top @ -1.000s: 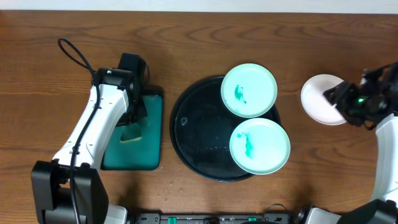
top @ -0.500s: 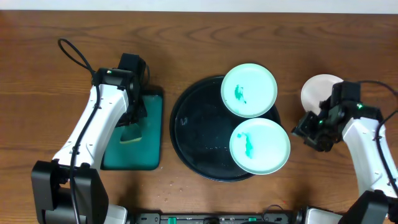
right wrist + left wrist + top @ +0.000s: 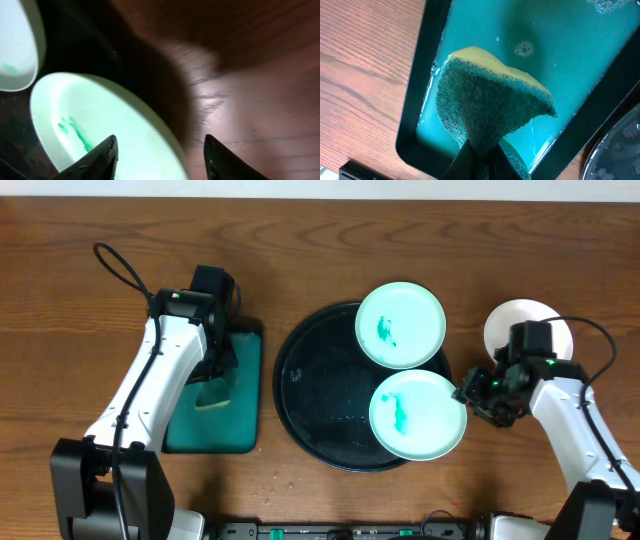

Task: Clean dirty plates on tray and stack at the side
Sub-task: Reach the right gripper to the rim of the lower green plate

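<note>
Between the fingers of the open right hand [image 3: 160,136] sits the rim of a smeared pale-mint round plate [image 3: 418,415]; fetching it seems the step, closing there next; the left hand [image 3: 475,157] clamps a yellow-green sponge [image 3: 490,100].

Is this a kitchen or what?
Probably a robot practice table, not a kitchen: robot arms, smeared plates on a black tray, a sponge in soapy water.

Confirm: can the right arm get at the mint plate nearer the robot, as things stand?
Probably yes. The right tool sits open at the right rim of that mint plate, where it overhangs the tray. Nothing lies between them.
</note>
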Controlling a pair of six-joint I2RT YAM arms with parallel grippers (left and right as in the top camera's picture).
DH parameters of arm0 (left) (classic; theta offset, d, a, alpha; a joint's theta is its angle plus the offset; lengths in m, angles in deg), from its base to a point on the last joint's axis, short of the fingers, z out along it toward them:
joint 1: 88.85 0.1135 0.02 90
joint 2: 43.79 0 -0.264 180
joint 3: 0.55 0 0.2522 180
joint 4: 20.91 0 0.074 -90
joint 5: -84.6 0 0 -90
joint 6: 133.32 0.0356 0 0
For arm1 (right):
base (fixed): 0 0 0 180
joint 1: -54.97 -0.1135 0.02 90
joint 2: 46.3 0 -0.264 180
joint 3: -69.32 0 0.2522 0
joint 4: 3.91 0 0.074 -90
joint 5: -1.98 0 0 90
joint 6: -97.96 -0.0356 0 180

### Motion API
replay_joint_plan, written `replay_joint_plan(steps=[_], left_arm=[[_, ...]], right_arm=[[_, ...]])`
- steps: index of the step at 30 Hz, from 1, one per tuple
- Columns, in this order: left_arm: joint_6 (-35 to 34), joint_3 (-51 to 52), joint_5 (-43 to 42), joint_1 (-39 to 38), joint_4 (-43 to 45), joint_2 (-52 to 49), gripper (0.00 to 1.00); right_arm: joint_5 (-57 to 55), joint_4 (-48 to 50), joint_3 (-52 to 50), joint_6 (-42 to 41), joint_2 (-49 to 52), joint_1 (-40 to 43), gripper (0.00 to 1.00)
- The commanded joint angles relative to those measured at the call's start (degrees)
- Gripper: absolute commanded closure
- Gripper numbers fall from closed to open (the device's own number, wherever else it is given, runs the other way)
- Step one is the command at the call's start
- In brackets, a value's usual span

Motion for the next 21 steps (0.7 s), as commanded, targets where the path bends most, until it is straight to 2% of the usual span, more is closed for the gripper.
replay_joint_plan(steps=[1, 4, 9, 16, 21], left_arm=[[-0.11, 0.33, 0.15, 0.2, -0.22, -0.02, 0.93], [-0.09, 0.33, 0.15, 0.2, -0.22, -0.02, 0.93], [-0.09, 0.33, 0.13, 0.2, -0.2, -0.02, 0.92], [-0.11, 0.33, 0.15, 0.2, -0.2, -0.02, 0.93], [-0.11, 0.33, 0.13, 0.2, -0.17, -0.02, 0.93]], right_arm=[[-1.92, 0.61, -1.22, -4.26, 0.17, -2.14, 0.45], [-2.99, 0.85, -2.14, -5.73, 0.17, -3.02, 0.46], [-3.02, 1.31, -3.3, -4.92, 0.17, -3.21, 0.57], [-2.8, 4.9, -6.29, -3.63, 0.17, -4.35, 0.67], [-2.84, 6.67, -7.02, -3.65, 0.17, -7.48, 0.85]])
